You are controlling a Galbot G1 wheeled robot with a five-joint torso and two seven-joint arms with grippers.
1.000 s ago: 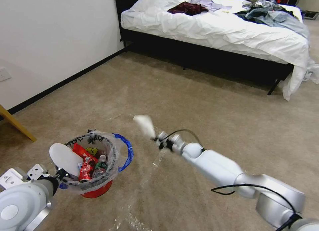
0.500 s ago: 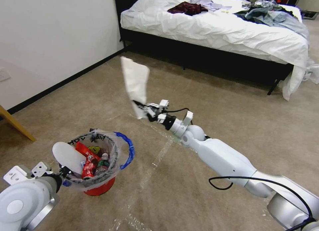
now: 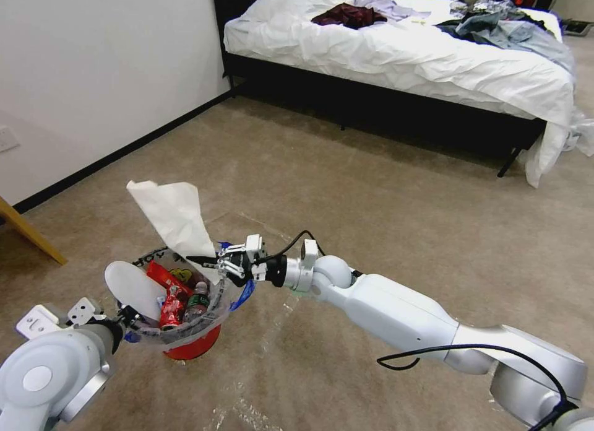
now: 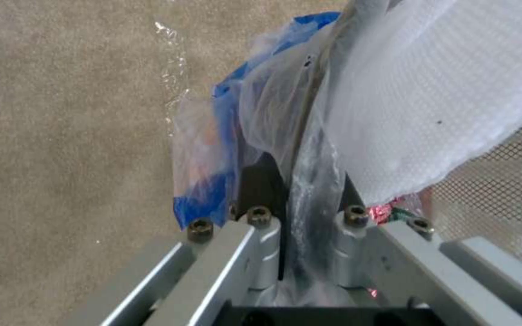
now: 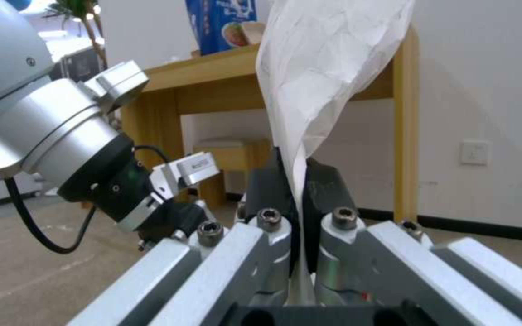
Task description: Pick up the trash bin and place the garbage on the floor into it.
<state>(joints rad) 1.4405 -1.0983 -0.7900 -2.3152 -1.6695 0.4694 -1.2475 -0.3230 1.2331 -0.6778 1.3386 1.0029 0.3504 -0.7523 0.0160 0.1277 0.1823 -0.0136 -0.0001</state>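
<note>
Crumpled paper (image 3: 175, 217) pinched in right hand (image 3: 213, 262) above trash bin (image 3: 185, 345), left hand (image 3: 127, 314) gripping rim.

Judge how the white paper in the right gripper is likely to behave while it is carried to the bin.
The white paper looks light and thin. Pinched at one corner by the right gripper, it stands up creased above the trash bin, so it probably holds some shape yet flaps in motion. It may catch on the bag rather than drop straight in.

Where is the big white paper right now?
In the head view, the crumpled white sheet of paper sticks up from the right hand, just above the rim of the small red plastic-lined trash bin, which the left hand holds.
</note>
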